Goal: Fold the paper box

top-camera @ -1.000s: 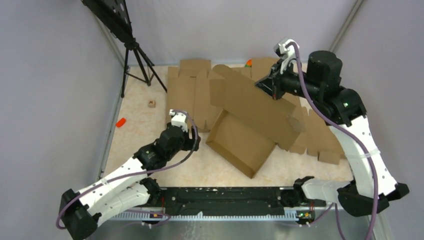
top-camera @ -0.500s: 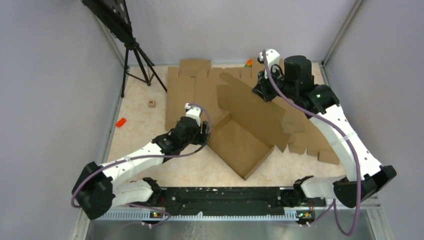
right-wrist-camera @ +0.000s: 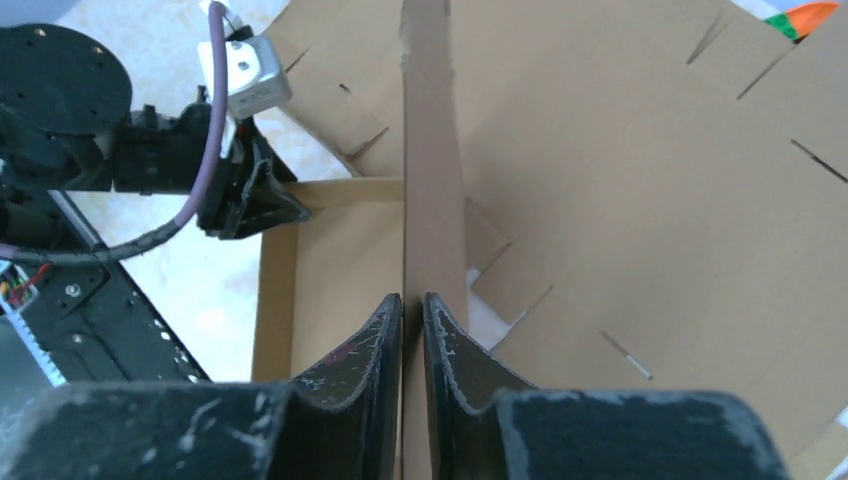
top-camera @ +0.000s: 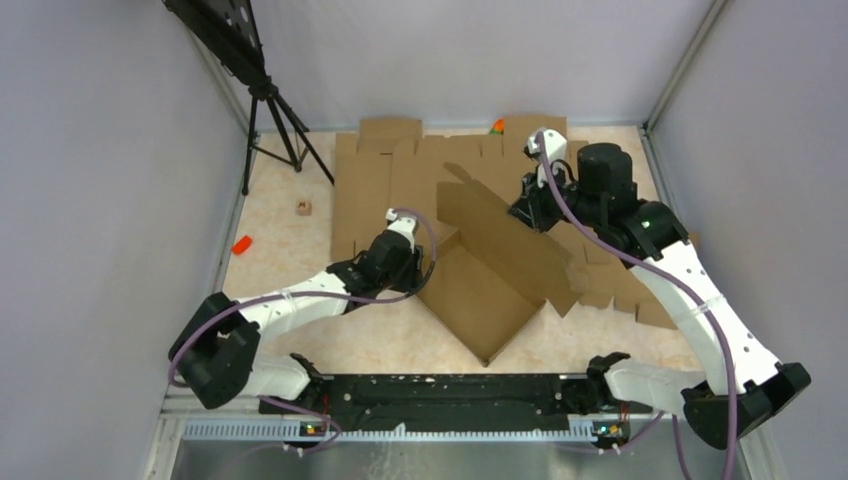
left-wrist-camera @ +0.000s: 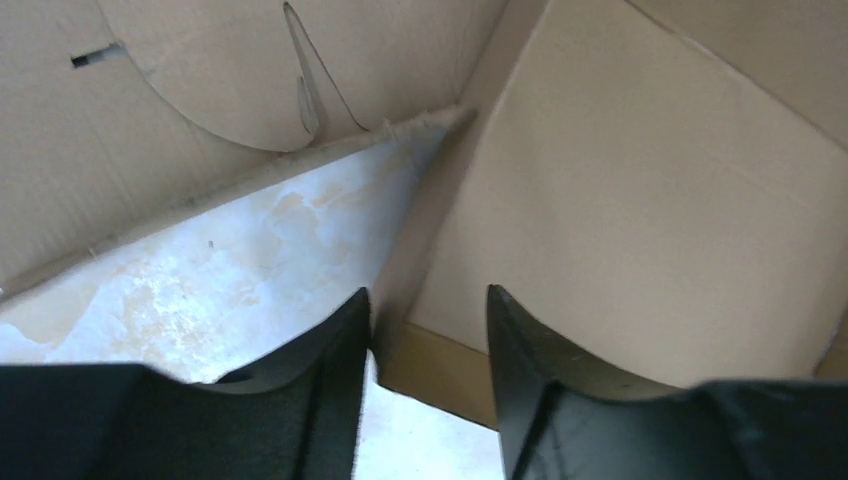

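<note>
The paper box (top-camera: 480,295) lies mid-table with its shallow base flat and its big lid panel (top-camera: 500,235) raised at a slant. My right gripper (top-camera: 527,210) is shut on that panel's top edge; in the right wrist view the upright panel (right-wrist-camera: 432,150) runs straight into the pinched right gripper (right-wrist-camera: 412,297). My left gripper (top-camera: 420,262) is at the box's left corner. In the left wrist view the low side wall (left-wrist-camera: 440,365) sits between the fingers of the open left gripper (left-wrist-camera: 427,292), with the left finger at the wall's corner and the right finger apart from it.
Flat cardboard blanks (top-camera: 385,180) cover the back of the table, and more lie under the right arm (top-camera: 640,285). A tripod (top-camera: 270,110) stands back left. A small wooden cube (top-camera: 303,208) and a red piece (top-camera: 241,244) lie left. An orange item (top-camera: 497,126) peeks out behind.
My left arm has reached right to the box's left corner, its jaws narrowing around the side wall. My right gripper has come down and nearer, still holding the lid panel.
</note>
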`<state>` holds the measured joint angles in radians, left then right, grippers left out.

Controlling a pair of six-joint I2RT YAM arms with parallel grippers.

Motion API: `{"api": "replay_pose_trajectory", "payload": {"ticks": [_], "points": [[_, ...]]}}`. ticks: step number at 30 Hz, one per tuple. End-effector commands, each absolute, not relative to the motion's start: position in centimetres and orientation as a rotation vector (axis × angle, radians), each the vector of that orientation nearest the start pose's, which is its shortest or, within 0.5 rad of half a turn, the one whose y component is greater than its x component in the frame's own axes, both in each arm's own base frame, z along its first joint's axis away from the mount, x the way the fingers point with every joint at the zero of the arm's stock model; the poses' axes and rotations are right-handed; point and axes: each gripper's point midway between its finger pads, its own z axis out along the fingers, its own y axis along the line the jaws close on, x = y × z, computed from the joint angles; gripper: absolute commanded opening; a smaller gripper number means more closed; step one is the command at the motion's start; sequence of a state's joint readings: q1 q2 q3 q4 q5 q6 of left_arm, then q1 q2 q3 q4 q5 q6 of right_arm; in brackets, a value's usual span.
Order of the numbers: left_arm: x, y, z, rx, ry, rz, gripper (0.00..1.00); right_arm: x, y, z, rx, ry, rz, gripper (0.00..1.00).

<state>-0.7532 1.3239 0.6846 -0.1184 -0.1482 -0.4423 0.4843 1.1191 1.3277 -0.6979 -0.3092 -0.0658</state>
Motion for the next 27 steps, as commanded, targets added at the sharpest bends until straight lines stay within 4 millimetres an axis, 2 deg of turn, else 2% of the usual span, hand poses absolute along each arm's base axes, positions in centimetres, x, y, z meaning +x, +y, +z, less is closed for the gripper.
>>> {"api": "replay_pose_trajectory", "payload": {"ticks": [1,3,5,9,12,13,16,23,25,27], "points": [[26.6,-24.4,8.6,0.263,2.299,-0.497,0.41,25.6,20.3,30.3,-0.744,1.972,0.639,0.24],[26.7,-24.2,8.3,0.258,2.313,-0.475,0.33,25.8,19.6,29.2,-0.719,2.029,0.594,0.35],[26.8,-24.1,8.4,0.254,2.315,-0.465,0.27,25.9,19.2,28.5,-0.712,2.069,0.564,0.41],[27.0,-24.0,8.9,0.249,2.297,-0.46,0.2,25.6,18.8,28.3,-0.716,2.097,0.538,0.42],[27.0,-24.1,9.2,0.252,2.297,-0.462,0.18,25.2,19.0,28.6,-0.729,2.086,0.549,0.35],[26.9,-24.1,9.3,0.254,2.299,-0.464,0.19,24.9,19.1,28.7,-0.738,2.079,0.562,0.35],[26.9,-24.2,10.4,0.257,2.277,-0.484,0.33,24.5,19.5,28.4,-0.752,2.086,0.583,0.35],[27.7,-23.6,16.0,0.256,2.142,-0.504,0.5,24.0,19.3,27.6,-0.748,2.11,0.586,0.36],[28.2,-23.7,17.6,0.275,2.076,-0.511,0.6,23.8,19.4,27.7,-0.747,2.104,0.597,0.36],[28.9,-24.2,19.0,0.31,1.996,-0.543,0.63,23.8,19.5,27.7,-0.746,2.107,0.606,0.38]]}}
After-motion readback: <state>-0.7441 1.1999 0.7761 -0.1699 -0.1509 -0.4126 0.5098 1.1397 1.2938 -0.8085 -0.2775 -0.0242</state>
